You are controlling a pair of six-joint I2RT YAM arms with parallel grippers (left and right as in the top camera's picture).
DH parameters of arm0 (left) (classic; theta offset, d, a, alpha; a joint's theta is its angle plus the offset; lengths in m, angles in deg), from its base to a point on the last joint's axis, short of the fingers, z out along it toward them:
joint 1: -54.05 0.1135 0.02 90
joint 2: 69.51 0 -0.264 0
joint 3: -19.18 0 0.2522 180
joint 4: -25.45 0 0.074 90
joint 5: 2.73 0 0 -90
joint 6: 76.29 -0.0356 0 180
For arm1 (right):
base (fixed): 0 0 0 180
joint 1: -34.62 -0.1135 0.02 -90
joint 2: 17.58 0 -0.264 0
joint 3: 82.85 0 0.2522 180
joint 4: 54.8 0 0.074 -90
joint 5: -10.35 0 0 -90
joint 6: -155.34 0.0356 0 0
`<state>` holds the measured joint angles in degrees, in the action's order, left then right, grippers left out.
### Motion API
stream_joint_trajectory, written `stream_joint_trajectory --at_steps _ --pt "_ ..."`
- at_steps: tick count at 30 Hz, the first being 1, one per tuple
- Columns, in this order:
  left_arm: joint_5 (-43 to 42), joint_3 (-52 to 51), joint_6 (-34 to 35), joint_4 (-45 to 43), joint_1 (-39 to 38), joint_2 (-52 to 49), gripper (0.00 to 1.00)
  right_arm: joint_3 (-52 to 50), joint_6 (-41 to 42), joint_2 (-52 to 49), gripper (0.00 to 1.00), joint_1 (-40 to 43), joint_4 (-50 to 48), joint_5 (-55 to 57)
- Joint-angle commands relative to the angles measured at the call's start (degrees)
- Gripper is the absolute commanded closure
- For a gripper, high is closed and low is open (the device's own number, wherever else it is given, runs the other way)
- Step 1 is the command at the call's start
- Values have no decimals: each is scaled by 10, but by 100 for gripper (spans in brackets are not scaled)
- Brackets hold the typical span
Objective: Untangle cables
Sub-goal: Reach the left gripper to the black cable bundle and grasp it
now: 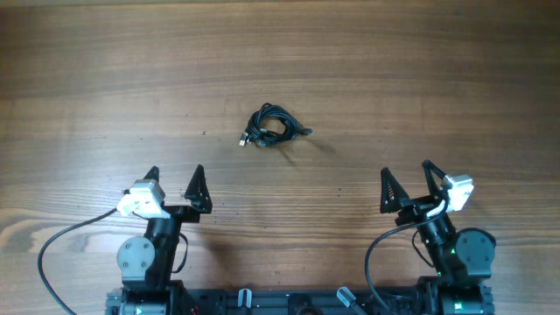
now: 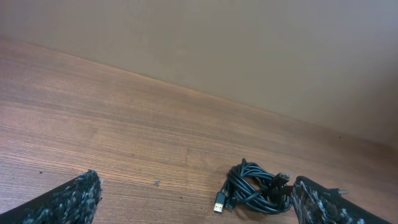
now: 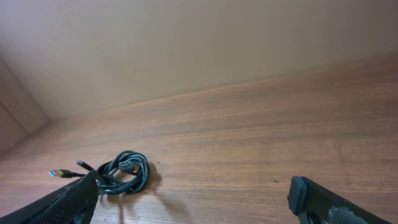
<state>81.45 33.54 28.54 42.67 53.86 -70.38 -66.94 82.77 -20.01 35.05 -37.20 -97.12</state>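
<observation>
Black thin cords (image 1: 273, 128) w/ plug ends, one knotted clump mid wooden desk (image 1: 87, 70); left gripper (image 1: 175, 170) & right gripper (image 1: 406, 168) wide, empty, by near edge, prob. parked clear pre-reach.

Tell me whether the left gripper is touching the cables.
Apart. In the overhead view, a plain stretch of bare table lies between the open left gripper and the cables, which sit in one clump farther out.
</observation>
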Motion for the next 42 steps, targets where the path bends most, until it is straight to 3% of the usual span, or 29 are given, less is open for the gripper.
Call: stream_joint_trajectory --at_steps 1,12,25,28,33,42 --pt "-1 -3 -11 -2 3 -1 0 33 5 -34 0 2 0 -11" --pt "0 -2 -11 -24 3 -4 0 44 -9 -123 0 2 -45 -5" --pt "19 -2 -11 7 3 -7 0 44 -8 -130 0 2 -19 -6" --pt "18 -2 -9 -11 3 -7 0 44 52 -130 0 2 -38 -7" --pt "-3 0 6 -12 3 -28 0 46 40 -132 0 2 -70 -14" --pt "-37 90 8 -15 3 -113 0 144 -9 -239 0 2 -40 -43"
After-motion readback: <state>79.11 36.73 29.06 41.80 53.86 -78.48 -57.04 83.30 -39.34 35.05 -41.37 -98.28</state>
